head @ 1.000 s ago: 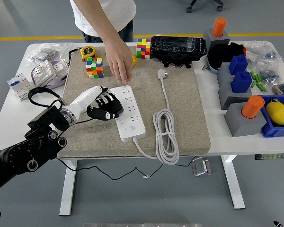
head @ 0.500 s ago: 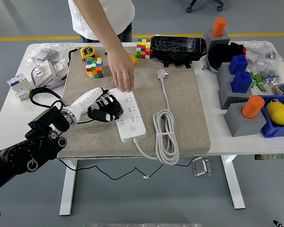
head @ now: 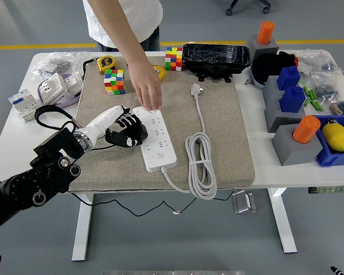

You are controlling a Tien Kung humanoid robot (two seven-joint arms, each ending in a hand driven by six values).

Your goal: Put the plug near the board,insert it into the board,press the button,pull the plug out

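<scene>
Head view of a white table w/ a grey felt mat (head: 229, 126). The white power strip (head: 155, 137), i.e. the board, lies angled on the mat; the robot's left hand (head: 125, 130) rests against its left long edge, black fingers closed around a small black plug. The white plug (head: 195, 90) lies well apart, up and to the right of the strip, its cord coiled (head: 200, 166) beside the strip's right side. A person's hand (head: 147, 89) reaches from the far side, fingertips touching the strip's far end. Right arm not visible. Judgement: step in hand is putting the black plug near the board, under way. To do it well, the hand should put the plug close by the strip w/o nudging the strip, keep the prongs free, and leave cord slack. Vs 1 s ago: the person's hand has moved down onto the strip's far end; robot's hand, strip and plug are approx unchanged.
</scene>
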